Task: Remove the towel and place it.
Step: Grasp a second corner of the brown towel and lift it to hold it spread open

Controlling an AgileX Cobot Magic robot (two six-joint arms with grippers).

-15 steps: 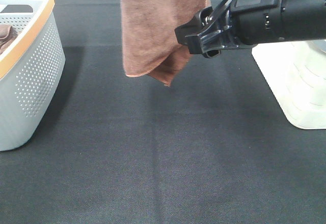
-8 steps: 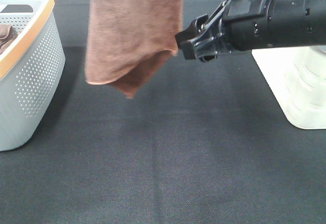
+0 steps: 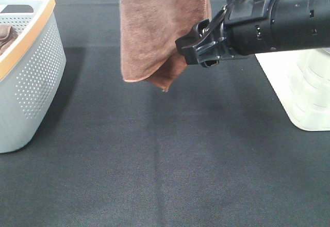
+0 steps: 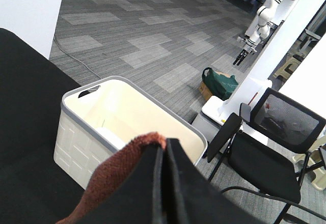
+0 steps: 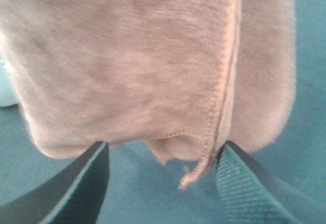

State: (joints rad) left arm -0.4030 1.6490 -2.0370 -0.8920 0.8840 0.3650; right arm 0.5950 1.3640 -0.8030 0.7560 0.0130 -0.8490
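One fuzzy, reddish-brown towel [image 3: 162,31] is hanging doubled at the upper middle of the high view, above the black woven mat [image 3: 154,160]. The right gripper [image 3: 190,45] is hovering at its right edge. In the left wrist view, the left gripper [image 4: 164,183] is pinching the towel's edge, jaws pressed together. In the right wrist view, the spread fingers [image 5: 76,183] are flanking the stitched hem and gripping nothing. The limp cloth may sway, so a pinch risks catching one layer only.

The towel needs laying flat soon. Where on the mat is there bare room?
The black mat is bare from the grey basket across to the white stand. It is crowded only at the back, where the towel hangs beside the right fingers.
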